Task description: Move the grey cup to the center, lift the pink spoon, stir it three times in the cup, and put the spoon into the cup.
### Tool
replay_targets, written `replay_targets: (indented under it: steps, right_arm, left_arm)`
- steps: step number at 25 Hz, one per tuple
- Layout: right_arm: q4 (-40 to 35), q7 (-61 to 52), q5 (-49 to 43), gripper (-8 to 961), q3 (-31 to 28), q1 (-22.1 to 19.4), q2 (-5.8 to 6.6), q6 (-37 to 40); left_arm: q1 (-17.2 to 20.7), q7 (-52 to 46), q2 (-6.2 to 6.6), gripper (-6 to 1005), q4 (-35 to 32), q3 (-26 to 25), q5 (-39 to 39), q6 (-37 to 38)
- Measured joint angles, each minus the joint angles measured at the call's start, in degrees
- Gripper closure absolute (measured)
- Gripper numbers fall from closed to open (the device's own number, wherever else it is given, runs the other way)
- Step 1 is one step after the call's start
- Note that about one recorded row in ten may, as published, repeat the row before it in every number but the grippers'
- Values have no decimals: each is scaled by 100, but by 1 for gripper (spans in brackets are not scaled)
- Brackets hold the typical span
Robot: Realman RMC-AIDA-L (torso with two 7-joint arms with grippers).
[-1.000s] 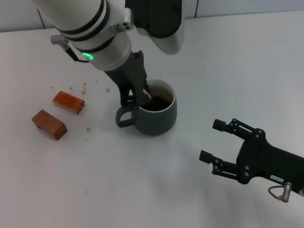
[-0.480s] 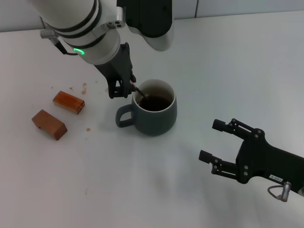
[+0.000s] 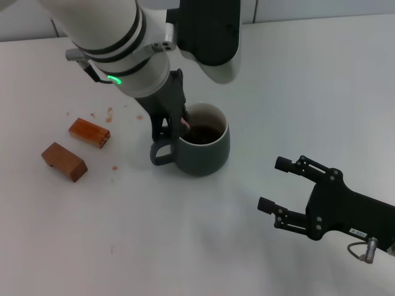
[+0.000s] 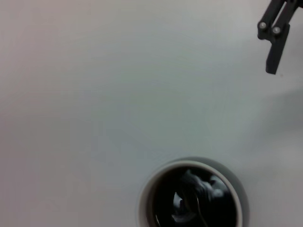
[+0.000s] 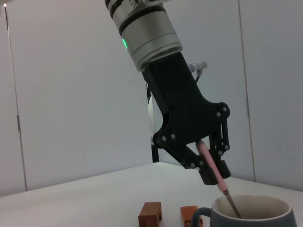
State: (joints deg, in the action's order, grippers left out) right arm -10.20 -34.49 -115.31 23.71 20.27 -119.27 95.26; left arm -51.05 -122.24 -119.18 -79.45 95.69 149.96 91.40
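One grey cup (image 3: 203, 148), one pink spoon (image 5: 211, 166).

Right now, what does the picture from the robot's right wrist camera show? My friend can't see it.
The left gripper holds the pink spoon tilted, its metal end dipping into the grey cup. Two brown blocks sit on the white table behind the cup, with a plain pale wall beyond.

Grey cup (image 3: 203, 151): glazed ceramic, smooth, with a soft sheen; dark glossy liquid is held inside. Pink spoon (image 5: 210, 168): matt pink handle, metal neck. Two brown blocks (image 3: 63, 161) (image 3: 89, 133): wood-like, smooth-faced. Left gripper (image 3: 173, 126) and right gripper (image 3: 279, 183): matt black plastic is seen. Worktop (image 3: 185, 246): white, smooth, matt.
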Motion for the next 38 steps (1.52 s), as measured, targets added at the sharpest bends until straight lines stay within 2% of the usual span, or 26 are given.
replay_targets:
  steps: [6,12,19,25,26,30,33,38]
  right_arm:
    - [-1,-1,0,133,19,7,0,1]
    - [0,-1,0,133,20,13,0,1]
    - [0,-2,0,133,20,12,0,1]
    - [1,-4,-1,133,20,14,0,1]
    - [1,-4,-1,133,20,17,0,2]
    - [1,-3,-1,133,21,19,0,1]
    - [1,5,-1,133,20,12,0,2]
    - [-2,18,8,133,17,7,0,1]
  left_arm:
    - [70,-41,0,804,-26,-36,244,141]
    - [55,-58,0,801,-37,-35,384,-23]
    - [22,-214,0,798,-127,-16,63,-124]
    - [137,-258,1,795,-362,-86,-211,-126]
    - [292,-249,16,794,-574,-259,-573,-207]
    - [570,56,44,688,-706,-953,-1295,-413]
    - [935,503,50,597,-897,-1566,-2010,-490]
    - [1871,1810,78,438,-1090,-2670,-3524,-638]
